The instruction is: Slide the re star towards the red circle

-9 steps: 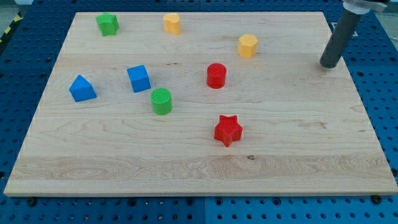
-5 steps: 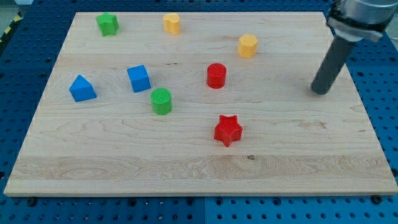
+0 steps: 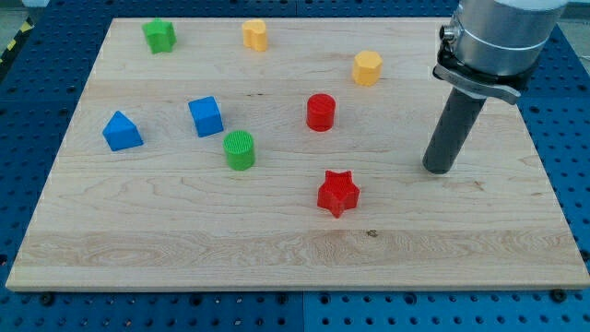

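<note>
Nothing here can be read — no words, labels, brand marks, numbers or signs show anywhere. The wooden bench (image 3: 295, 249) bears only its grain and one small dark knot near its bottom edge, the coloured blocks are plain ribbed plastic without lettering, and the dark rod with its grey metal collar carries no marking that can be made out. The blue pegboard (image 3: 28, 111) around the bench shows only rows of holes — and the yellow-and-black striped strip (image 3: 11, 46) beyond the top left corner is a pattern, not text.
</note>
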Available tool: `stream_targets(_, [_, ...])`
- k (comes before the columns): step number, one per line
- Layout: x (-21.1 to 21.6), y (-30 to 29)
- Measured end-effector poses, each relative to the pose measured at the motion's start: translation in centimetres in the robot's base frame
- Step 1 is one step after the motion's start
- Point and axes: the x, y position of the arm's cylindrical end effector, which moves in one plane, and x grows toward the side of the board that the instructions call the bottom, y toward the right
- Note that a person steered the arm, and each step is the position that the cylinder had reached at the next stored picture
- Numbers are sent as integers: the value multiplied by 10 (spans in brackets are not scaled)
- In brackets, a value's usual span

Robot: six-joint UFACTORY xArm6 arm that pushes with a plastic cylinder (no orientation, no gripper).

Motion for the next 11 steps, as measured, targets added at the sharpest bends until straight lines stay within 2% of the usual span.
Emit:
stream_targets(1, [23, -32])
stream_targets(3, [75, -51])
stream_targets(4, [97, -93])
stream_targets(5, [95, -140])
stream_targets(8, [81, -146])
stream_targets(11, [57, -113])
